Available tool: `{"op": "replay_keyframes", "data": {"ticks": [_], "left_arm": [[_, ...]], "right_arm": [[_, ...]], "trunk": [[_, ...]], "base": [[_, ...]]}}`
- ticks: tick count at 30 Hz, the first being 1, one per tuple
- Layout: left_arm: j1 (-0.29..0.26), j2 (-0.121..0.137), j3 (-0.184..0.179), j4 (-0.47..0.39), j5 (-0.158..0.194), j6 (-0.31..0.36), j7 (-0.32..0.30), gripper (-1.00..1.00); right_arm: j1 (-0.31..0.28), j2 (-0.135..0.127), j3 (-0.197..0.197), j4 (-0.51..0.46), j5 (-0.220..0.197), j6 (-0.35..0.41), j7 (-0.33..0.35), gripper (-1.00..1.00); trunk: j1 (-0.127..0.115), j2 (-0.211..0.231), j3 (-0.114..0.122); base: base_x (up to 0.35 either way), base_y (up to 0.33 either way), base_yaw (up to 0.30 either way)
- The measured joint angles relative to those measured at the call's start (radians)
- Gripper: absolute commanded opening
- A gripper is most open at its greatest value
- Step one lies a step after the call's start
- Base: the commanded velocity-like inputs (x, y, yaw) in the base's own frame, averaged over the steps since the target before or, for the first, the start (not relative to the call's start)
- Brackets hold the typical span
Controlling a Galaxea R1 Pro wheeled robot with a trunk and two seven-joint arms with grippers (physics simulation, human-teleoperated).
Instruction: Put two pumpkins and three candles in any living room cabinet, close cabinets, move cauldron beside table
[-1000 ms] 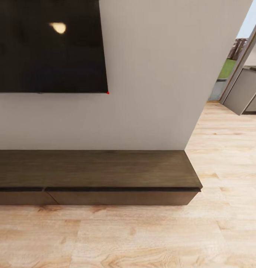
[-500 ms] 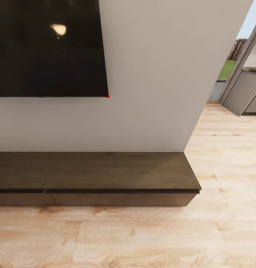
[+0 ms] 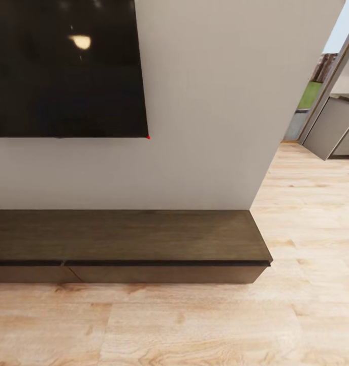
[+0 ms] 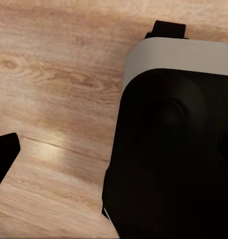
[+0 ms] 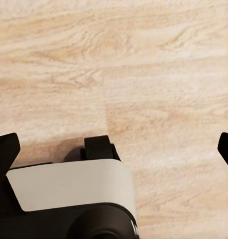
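Head view: the cabinet [image 3: 128, 244] runs along the lower half of the frame against a pale wall [image 3: 210, 101], with a dark screen [image 3: 67, 66] at upper left. Both visible drawer fronts sit flush; its top is bare. Plank floor [image 3: 194, 325] across the bottom; a doorway [image 3: 326, 101] opens at upper right. No pumpkins, candles or cauldron appear in these views.

Risks, as I judge them:
- The robot stands facing the cabinet empty-handed, so a drawer pulled open here would just need shutting again.
- The fronts show no handle, only a thin dark gap under the top; a claw aimed at that gap may slip off.
- The cabinet is low, so reaching it means a deep stoop near the wall.

Left claw [image 4: 4, 159]: one dark fingertip shows at the left edge of the wrist view over floor, holding nothing; spread cannot be told. Right claw [image 5: 116, 149]: fingertips at opposite edges, wide apart, empty, over bare floor beside the robot's own base [image 5: 69, 194].
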Motion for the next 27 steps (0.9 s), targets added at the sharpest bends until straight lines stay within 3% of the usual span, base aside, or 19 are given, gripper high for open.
{"op": "replay_keyframes", "data": {"ticks": [27], "left_arm": [[0.096, 0.000, 0.000, -0.001, -0.002, -0.001, 0.000, 1.00]], "right_arm": [[0.000, 0.000, 0.000, 0.000, 0.000, 0.000, 0.000, 1.00]], "trunk": [[-0.104, 0.189, 0.085]], "base": [[0.000, 0.000, 0.000]]}}
